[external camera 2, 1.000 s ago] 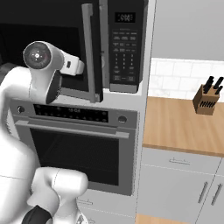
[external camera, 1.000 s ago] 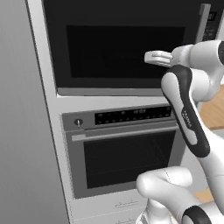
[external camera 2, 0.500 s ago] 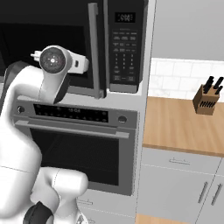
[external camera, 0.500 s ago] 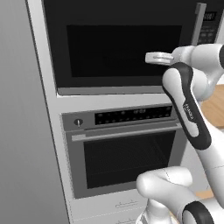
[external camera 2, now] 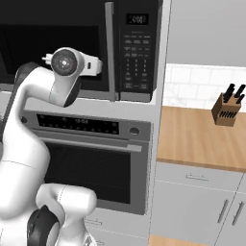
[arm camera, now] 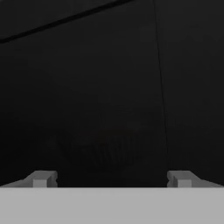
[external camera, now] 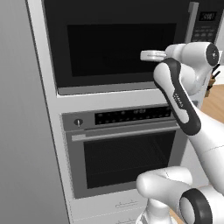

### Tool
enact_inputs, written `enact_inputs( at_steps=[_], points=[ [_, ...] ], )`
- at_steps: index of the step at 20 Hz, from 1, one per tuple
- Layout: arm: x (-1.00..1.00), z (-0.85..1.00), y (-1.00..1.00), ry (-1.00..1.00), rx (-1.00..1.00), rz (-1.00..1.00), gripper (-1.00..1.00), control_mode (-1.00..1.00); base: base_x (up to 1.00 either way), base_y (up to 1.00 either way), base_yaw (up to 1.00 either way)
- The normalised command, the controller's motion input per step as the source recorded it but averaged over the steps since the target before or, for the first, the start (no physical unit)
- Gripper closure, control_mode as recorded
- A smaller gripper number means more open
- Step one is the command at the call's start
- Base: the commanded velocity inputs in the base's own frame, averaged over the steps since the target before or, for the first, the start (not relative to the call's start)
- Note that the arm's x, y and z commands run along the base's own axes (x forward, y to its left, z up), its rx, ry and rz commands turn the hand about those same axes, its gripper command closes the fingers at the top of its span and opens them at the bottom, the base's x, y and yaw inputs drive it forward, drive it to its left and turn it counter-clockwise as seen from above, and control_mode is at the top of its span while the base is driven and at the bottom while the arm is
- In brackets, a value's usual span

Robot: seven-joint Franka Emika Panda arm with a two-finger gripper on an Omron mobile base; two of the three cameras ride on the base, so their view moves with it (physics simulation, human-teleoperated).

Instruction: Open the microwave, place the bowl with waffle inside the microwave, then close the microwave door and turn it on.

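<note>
Microwave, a large built-in black-fronted box, is seen at the top of the left base view above a black-windowed oven with a horizontal bar handle. Its black glass door is shut, flush with the front. The white hand with the two-finger gripper is held level in front of the door window, at its right part; contact cannot be told.

Right base view: the long vertical grey bar handle is seen just left of the dark keypad strip. The gripper is hidden behind the white wrist. A wooden knife block stands on the wooden counter.

Hand view: both fingertips are spread wide apart, nothing between them. Dark door glass is faced closely. A faint round striped shape, possibly the bowl, is dimly seen behind it.
</note>
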Motion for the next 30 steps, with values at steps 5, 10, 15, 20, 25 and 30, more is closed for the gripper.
enact_inputs(
  at_steps=[5,10,15,20,25,30],
  points=[
    [0.06,0.0,-0.03,0.0,0.0,0.0,-1.0,-1.0,0.0,0.0,0.0],
    [0.04,0.0,0.0,0.0,-0.03,0.0,-1.0,-1.0,0.0,0.0,0.0],
    [0.04,0.0,0.0,0.0,-0.01,0.0,-1.0,-1.0,0.0,0.0,0.0],
    [-0.57,0.04,-0.09,0.0,-0.02,0.0,-1.0,-1.0,0.0,0.0,0.0],
    [-0.79,0.04,-0.34,0.0,-0.01,0.0,-1.0,-1.0,0.0,0.0,0.0],
    [-0.42,0.0,-0.82,0.0,0.0,0.0,-1.0,-1.0,0.0,0.0,0.0]
  ],
)
